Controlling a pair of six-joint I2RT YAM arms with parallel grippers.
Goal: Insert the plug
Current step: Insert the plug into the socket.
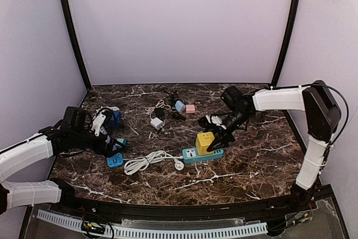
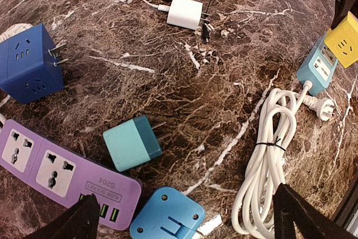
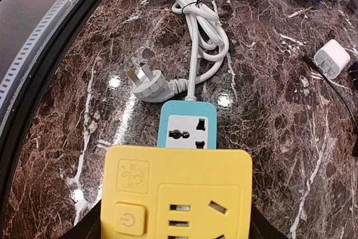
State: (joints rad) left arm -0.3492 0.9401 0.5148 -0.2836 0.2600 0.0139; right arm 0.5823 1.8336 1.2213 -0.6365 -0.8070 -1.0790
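Observation:
My right gripper point(image 1: 217, 137) is shut on a yellow cube plug point(image 3: 176, 191), its dark fingers pressed against the cube's two sides. The cube point(image 1: 205, 142) stands on the middle of a teal power strip point(image 1: 192, 155). In the right wrist view one socket of the strip point(image 3: 187, 124) shows beyond the cube. The cube's prongs are hidden beneath it. My left gripper point(image 2: 184, 222) hangs open at the left, above a light blue adapter point(image 2: 168, 216) and a teal charger point(image 2: 130, 143), with nothing between its fingers.
The strip's coiled white cable point(image 1: 146, 162) and its loose plug point(image 3: 146, 85) lie left of the strip. A purple power strip point(image 2: 50, 166) and a dark blue cube socket point(image 2: 25, 62) lie at the left. A white charger point(image 2: 184, 12), black adapter and small chargers lie further back.

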